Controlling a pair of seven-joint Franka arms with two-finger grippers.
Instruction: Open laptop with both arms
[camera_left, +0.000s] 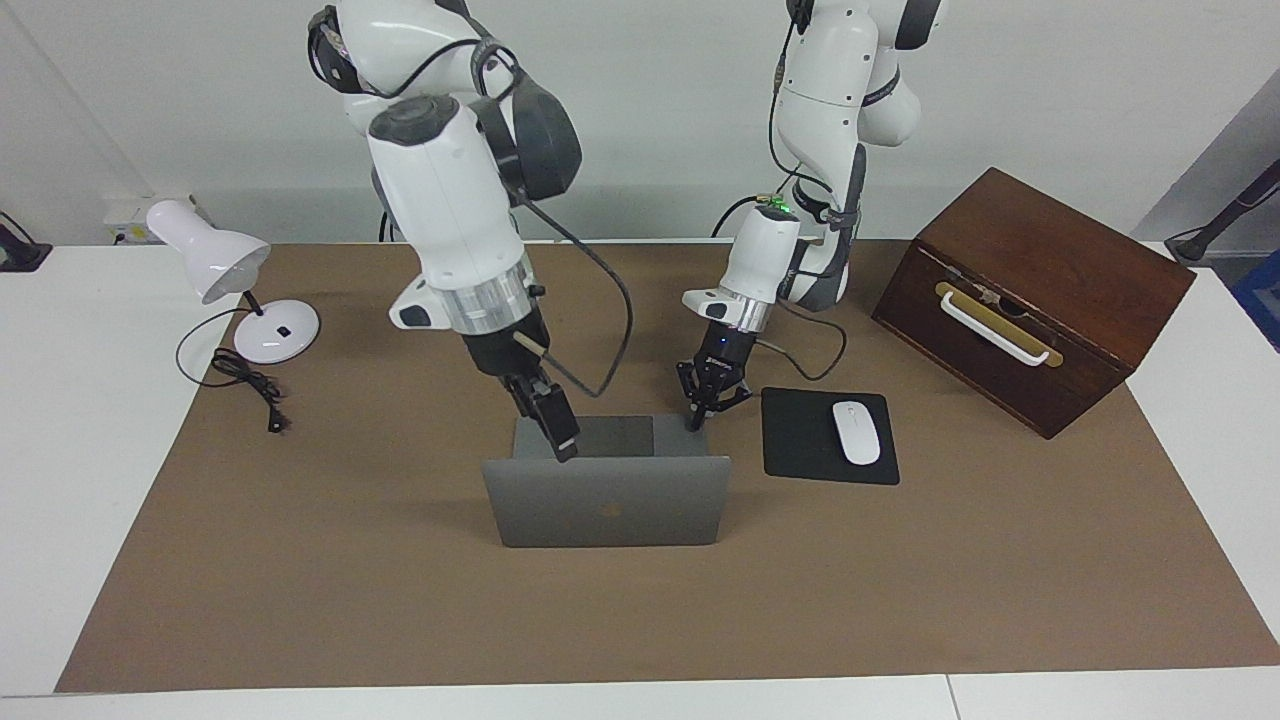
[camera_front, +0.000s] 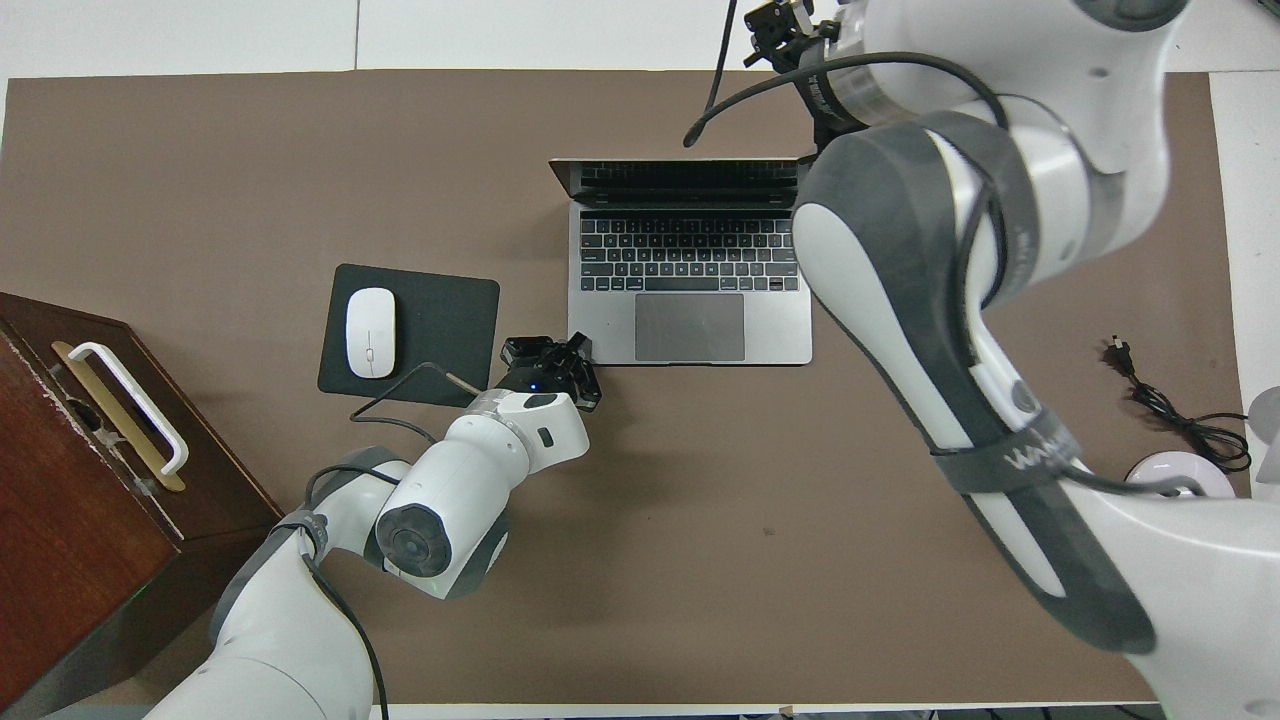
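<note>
The laptop (camera_left: 606, 510) is standing open mid-desk. The left claw (camera_left: 697, 420), pinched shut, is pinning its deck corner; keep pressing there. The right claw (camera_left: 565, 445), grip unreadable, is hanging above the lid edge.

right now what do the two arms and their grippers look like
Both arms are glossy white shells with dark grey joint pads and round grey caps. Each wrist ends in a silver ring above a black clawed gripper: the left gripper, the right gripper. Loose black cables run along both arms to the wrists. A grey band on the right arm carries white lettering. A green light glows on the left arm.
</note>
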